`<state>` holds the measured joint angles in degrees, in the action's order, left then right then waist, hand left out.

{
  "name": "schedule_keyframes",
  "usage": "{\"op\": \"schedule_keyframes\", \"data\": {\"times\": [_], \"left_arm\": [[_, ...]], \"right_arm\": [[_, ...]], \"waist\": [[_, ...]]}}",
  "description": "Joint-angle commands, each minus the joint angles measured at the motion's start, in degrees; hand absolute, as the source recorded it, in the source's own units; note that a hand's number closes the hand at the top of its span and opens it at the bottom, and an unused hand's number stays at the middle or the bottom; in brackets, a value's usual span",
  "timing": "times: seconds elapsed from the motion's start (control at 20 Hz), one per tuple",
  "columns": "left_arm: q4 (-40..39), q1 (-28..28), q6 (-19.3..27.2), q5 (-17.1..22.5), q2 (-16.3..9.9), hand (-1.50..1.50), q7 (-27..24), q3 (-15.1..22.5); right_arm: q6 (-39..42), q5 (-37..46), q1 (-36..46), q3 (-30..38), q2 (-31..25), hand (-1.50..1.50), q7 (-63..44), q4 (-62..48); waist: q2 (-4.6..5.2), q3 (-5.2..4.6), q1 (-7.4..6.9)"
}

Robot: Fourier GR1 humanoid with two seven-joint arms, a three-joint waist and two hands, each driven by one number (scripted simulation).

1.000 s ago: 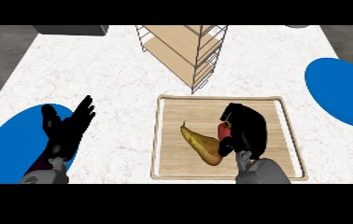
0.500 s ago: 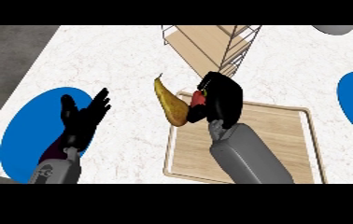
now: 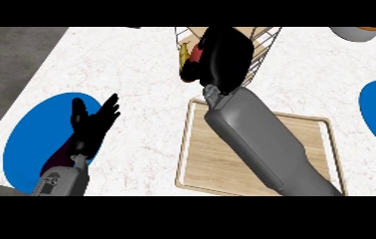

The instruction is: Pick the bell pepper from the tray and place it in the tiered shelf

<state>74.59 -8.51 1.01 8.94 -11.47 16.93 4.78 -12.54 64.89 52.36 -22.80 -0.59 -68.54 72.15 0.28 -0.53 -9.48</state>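
Our right hand (image 3: 224, 56) has its fingers clamped on the red-and-yellow bell pepper (image 3: 188, 59) over the wire-and-wood tiered shelf (image 3: 263, 39), beyond the wooden tray (image 3: 213, 168), while our left hand (image 3: 89, 126) rests with fingers apart.

The right hand (image 3: 226, 56) hides most of the bell pepper (image 3: 192, 59) and tiered shelf (image 3: 260, 44).

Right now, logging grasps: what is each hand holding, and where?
Right hand curls round the pepper, mostly hiding it, so the hold point cannot be told. Left hand holds nothing.
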Motion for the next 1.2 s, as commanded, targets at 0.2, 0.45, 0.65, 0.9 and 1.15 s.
{"op": "schedule_keyframes", "data": {"times": [0.2,0.45,0.65,0.9,1.15], "left_arm": [[-0.77,-0.44,0.31,0.20,-0.31,0.00,0.95,-0.72],[-0.98,-0.21,1.22,-0.07,0.70,0.00,0.38,-0.59],[-0.84,-0.42,1.37,-0.63,0.01,0.00,0.62,-0.69],[-1.36,-0.53,0.53,0.68,-0.04,0.00,0.37,-1.78],[-1.24,1.19,1.03,-0.01,-0.39,0.00,-0.95,-2.12]], "right_arm": [[2.75,5.76,17.70,5.97,0.56,1.50,-16.62,-8.43],[2.44,7.76,25.04,11.35,0.56,1.50,-16.66,-14.69],[3.51,10.48,32.31,16.28,0.56,1.50,-16.67,-19.41],[4.66,12.70,39.51,21.26,0.56,1.50,-16.67,-26.38],[3.48,11.00,43.17,25.63,0.56,1.50,-16.67,-32.77]], "waist": [[-0.43,-0.07,0.43],[-0.06,0.02,1.23],[-0.17,0.11,2.66],[0.25,0.07,3.55],[0.54,0.20,3.89]]}}
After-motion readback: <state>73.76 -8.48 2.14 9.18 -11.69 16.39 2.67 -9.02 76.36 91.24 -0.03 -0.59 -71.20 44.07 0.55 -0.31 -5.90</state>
